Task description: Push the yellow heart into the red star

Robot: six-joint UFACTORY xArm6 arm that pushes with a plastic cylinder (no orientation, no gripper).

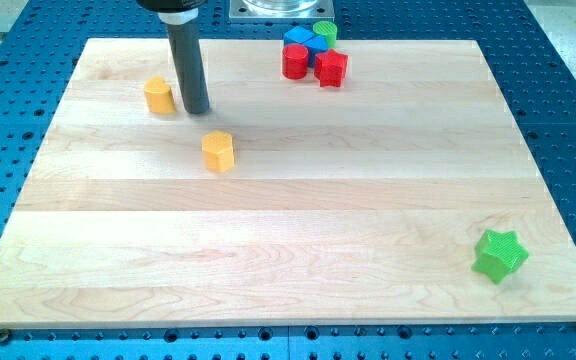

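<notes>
My tip rests on the board at the upper left. A yellow block, which looks like the heart, stands just left of the tip, close to it but with a small gap. A second yellow block, which looks like a hexagon, lies a little below and right of the tip, apart from it. The red star sits near the board's top edge, far to the right of both yellow blocks. Another red block touches the star's left side.
Two blue blocks and a small green block crowd just above the red pair at the top edge. A green star lies alone at the lower right. The wooden board rests on a blue perforated table.
</notes>
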